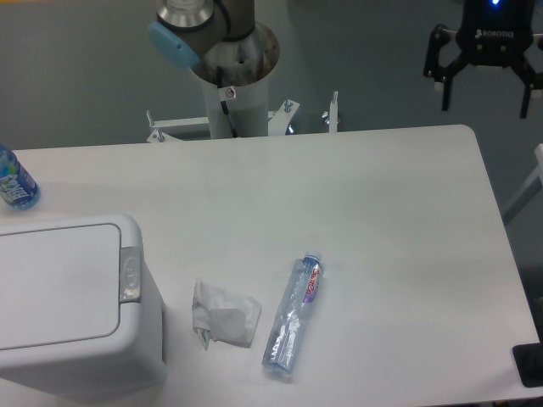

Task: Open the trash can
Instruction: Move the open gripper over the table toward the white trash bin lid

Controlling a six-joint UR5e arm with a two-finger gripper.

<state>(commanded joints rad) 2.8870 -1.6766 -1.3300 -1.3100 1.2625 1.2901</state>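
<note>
Nearest the camera, the trash can [72, 305] stands at the lower left corner of the tabletop [382, 212], its flat lid down and the small grey latch [130, 273] on the lid's right edge untouched. So the opening has not begun; I judge the approach to be the step in hand. Just right of the bin lies a crumpled tissue [224, 314], and beside that a clear plastic bottle [293, 315] on its side. A blue-labelled bottle [14, 180] sits at the far left edge. The hand [484, 89] hangs at the upper right, beyond the tabletop's far corner and well apart from the bin, fingers spread and holding nothing. Next it must cross to the latch and press down on it. Behind, the arm's base column [233, 80] rises against a grey wall.
</note>
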